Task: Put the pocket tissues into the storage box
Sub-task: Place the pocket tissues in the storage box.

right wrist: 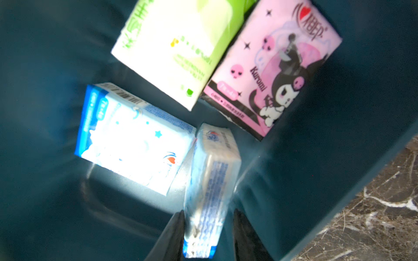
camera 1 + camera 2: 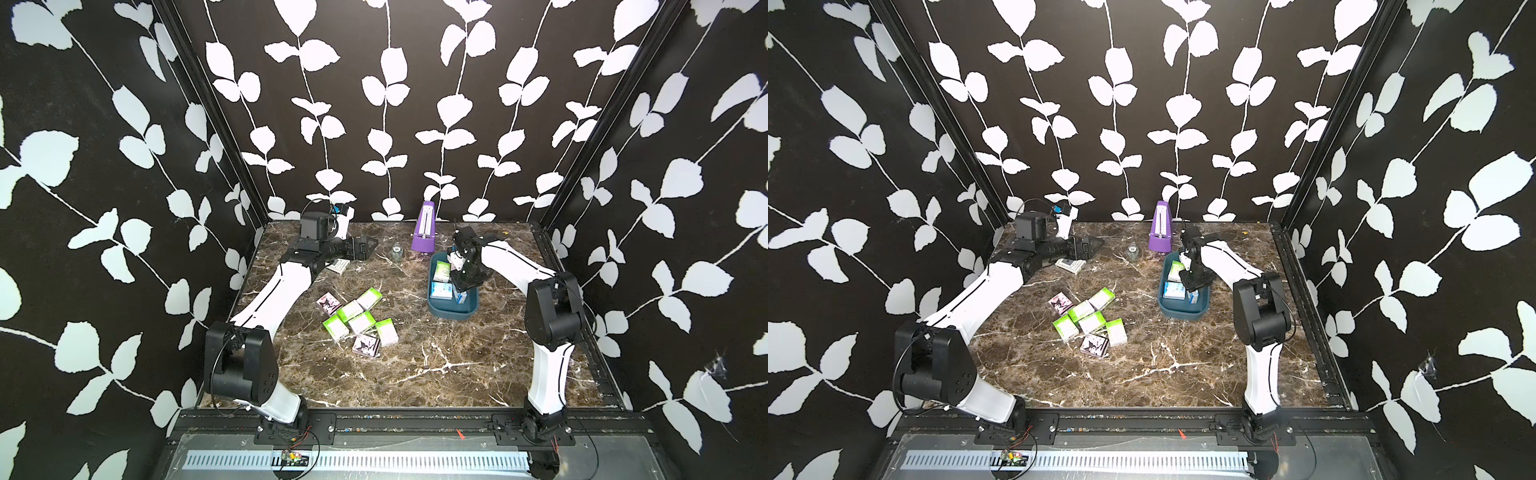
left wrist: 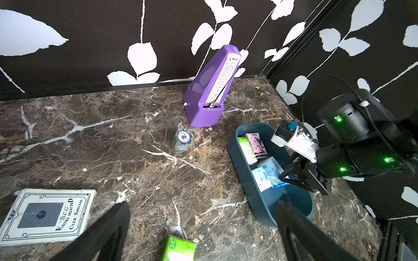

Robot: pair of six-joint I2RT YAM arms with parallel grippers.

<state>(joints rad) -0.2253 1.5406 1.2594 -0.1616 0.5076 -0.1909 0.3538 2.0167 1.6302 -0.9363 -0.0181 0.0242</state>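
The dark teal storage box sits at the right rear of the table. It holds several pocket tissues: a green one, a pink one and a blue one. My right gripper reaches down into the box, closing. A second blue packet stands on edge between its fingers, touching one with a gap to the other. Several more green and pink packets lie mid-table. My left gripper hovers open and empty at the rear left.
A purple metronome stands by the back wall behind the box. A wrapped stack of poker chips sits beside it. A card deck lies under my left arm. Walls enclose three sides.
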